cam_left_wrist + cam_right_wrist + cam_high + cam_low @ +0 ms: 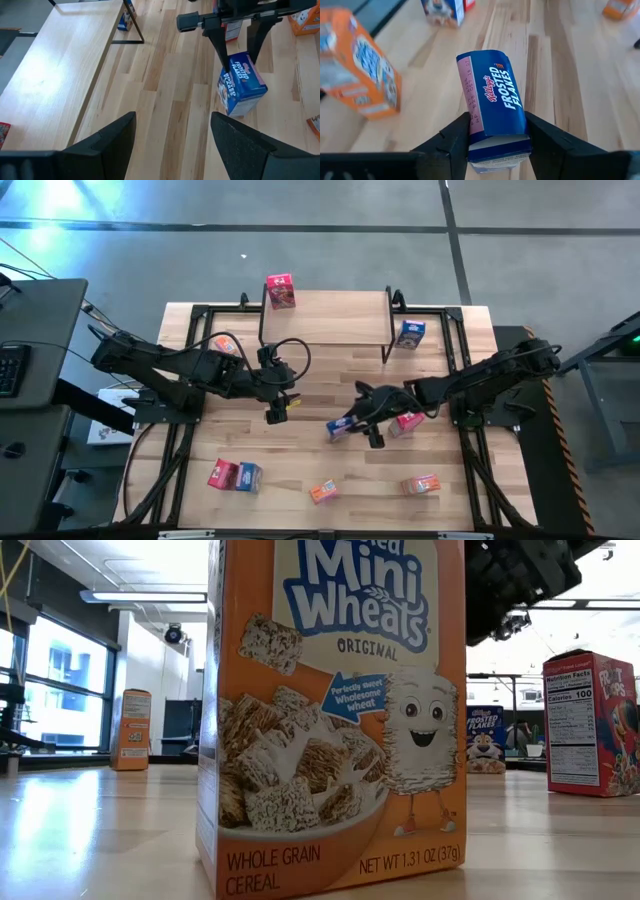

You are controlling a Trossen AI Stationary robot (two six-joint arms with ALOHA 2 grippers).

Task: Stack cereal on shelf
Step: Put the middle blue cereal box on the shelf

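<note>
Gripping blue cereal box (pixel 495 100) mid-table, right end effector (pixel 495 132).

A grey desk (pixel 40 330) with what may be a keyboard (pixel 10 368).

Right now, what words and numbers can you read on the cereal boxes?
"Mini Wheats", "ORIGINAL", "WHOLE GRAIN CEREAL", "NET WT 1.31 OZ (37g)": on the orange box nearest the low camera.
"Kellogg's FROSTED FLAKES": on the blue box between the right gripper fingers.
"FROSTED FLAKES": on the far blue box.
"Nutrition Facts", "Calories 100": on the red box.
Print on the other boxes is too small to read.
</note>
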